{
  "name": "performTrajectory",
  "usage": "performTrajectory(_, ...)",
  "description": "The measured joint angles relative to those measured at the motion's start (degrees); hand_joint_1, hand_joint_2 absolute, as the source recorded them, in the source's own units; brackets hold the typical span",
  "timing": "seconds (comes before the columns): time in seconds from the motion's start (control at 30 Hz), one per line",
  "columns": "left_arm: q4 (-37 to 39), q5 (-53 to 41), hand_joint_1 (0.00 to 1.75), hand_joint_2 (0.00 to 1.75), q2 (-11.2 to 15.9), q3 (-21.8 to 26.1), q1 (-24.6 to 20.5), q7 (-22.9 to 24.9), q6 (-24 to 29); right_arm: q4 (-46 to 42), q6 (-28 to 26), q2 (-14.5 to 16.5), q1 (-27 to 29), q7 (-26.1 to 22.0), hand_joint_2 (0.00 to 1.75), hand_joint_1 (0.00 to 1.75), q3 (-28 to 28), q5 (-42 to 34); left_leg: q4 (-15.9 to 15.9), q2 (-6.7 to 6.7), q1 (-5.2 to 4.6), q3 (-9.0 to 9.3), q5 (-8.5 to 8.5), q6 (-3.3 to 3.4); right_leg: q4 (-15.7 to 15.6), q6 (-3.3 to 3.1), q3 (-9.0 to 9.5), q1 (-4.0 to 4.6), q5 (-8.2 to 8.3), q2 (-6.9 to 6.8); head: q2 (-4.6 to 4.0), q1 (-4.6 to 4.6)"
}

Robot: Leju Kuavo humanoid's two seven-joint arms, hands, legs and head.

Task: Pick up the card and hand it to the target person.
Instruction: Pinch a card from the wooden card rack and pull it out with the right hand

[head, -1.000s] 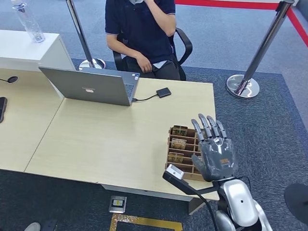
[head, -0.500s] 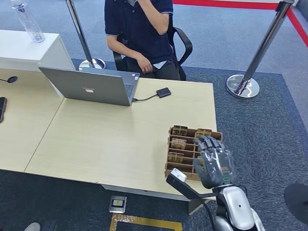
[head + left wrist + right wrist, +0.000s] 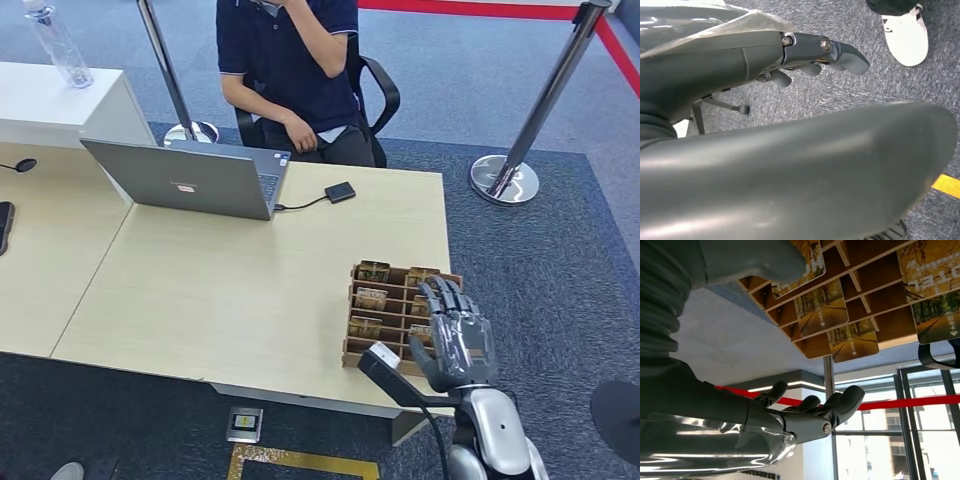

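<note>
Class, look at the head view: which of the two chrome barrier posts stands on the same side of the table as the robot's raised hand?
The chrome barrier post on the right, beyond the table's right end, on the right hand's side; the other post stands behind the laptop.

Between the wooden card rack (image 3: 381,312) and the seated person (image 3: 296,70) lies bare bench (image 3: 226,290); far from the rack the laptop (image 3: 198,178), its cable and a small black box (image 3: 340,192) block the way, with a stanchion (image 3: 521,150) beyond the rack's right side
</note>
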Motion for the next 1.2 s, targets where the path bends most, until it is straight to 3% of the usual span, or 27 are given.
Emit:
performTrajectory(0.23,0.0,-0.1,0.00,0.00,0.0,0.0,0.0,0.0,0.0,1.2,-0.3,0.5,0.7,0.0,1.75,0.74,-1.4,0.0,0.0,0.00,0.00,0.00,0.00,0.00,0.0,0.00,0.00,0.00,0.00,0.00,0.00,0.01)
performTrajectory(0.63,0.0,-0.1,0.00,0.00,0.0,0.0,0.1,0.2,0.3,3.0,-0.9,1.3,1.2,-0.7,1.75,0.62,-2.8,0.2,0.0,0.00,0.00,0.00,0.00,0.00,0.0,0.00,0.00,0.00,0.00,0.00,0.00,0.00)
performTrajectory(1.03,0.0,-0.1,0.00,0.00,0.0,0.0,0.1,0.2,0.3,5.3,-1.3,2.2,1.2,-1.2,1.75,0.81,-2.9,0.1,0.0,0.00,0.00,0.00,0.00,0.00,0.0,0.00,0.01,0.00,0.00,0.00,0.00,0.00)
performTrajectory(1.2,0.0,-0.5,0.00,0.00,0.0,0.0,0.1,0.2,0.3,5.7,-1.4,2.9,1.2,-1.1,1.75,0.81,-3.0,0.1,0.0,0.00,0.00,0.00,0.00,0.00,0.0,0.00,0.00,0.00,0.00,0.00,0.00,0.00)
